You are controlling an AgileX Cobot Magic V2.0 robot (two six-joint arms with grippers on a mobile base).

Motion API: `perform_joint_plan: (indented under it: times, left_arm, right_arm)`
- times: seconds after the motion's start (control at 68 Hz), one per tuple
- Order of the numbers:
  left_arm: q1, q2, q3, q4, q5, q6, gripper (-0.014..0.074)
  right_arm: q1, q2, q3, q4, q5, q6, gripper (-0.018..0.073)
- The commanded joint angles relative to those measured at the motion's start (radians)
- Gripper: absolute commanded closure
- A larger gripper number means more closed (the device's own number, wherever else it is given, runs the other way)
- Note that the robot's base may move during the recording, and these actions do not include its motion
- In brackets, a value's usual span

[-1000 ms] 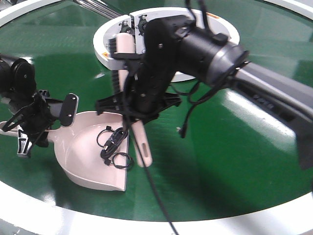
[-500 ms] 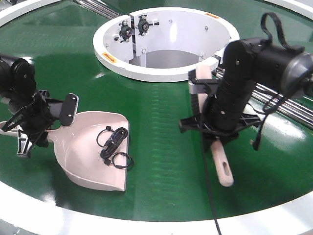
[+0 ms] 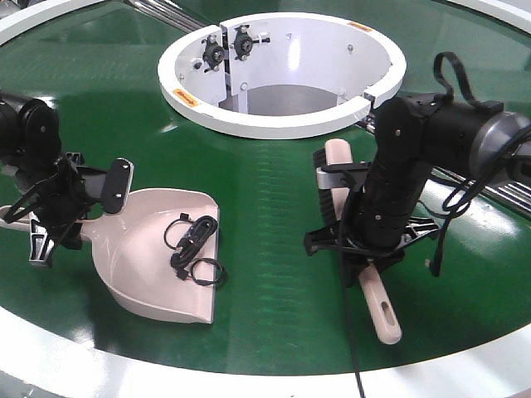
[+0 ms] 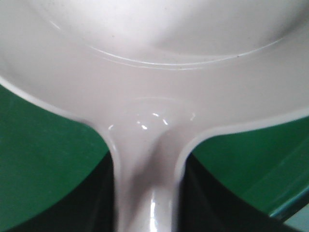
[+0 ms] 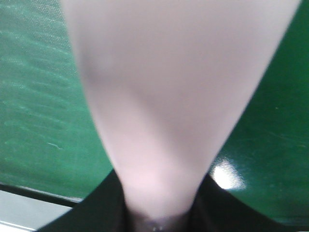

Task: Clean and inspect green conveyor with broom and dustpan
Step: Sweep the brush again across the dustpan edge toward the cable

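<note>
Our right arm bends down over the conveyor's right side, its gripper pinching the broom mid-handle, with the head toward the far hub. At near left our left gripper clamps the handle of the dustpan, which holds a cable. Since a moment ago the broom has shifted nearer; the dustpan hasn't moved.

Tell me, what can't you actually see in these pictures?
- Broom bristles: front view, the right gripper and arm mostly cover them; right wrist view is blurred.
- Dustpan handle: left gripper covers most in front view.
</note>
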Motion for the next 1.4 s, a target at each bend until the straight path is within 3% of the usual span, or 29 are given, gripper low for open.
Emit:
perform_joint_plan:
  times: [0.0,0.338,0.706,1.382]
  left_arm:
    - [-0.007,-0.046,-0.027,-0.016,-0.02,-0.013,0.0521]
    - [-0.007,-0.046,-0.027,-0.016,-0.02,-0.013,0.0521]
    - [-0.007,-0.046,-0.027,-0.016,-0.02,-0.013,0.0521]
    - [-0.007,-0.046,-0.027,-0.016,-0.02,-0.013,0.0521]
  right_arm:
    - [0.034,-0.034,-0.023,0.01,0.062,-0.008,0.0555]
    - [0.15,0.108,-0.098,0.038,0.063,0.062,0.0554]
    - [0.157,0.221,-0.18,0.168,0.063,0.092,0.0554]
    - [0.219,0.338,-0.367,0.251,0.063,0.122,0.0554]
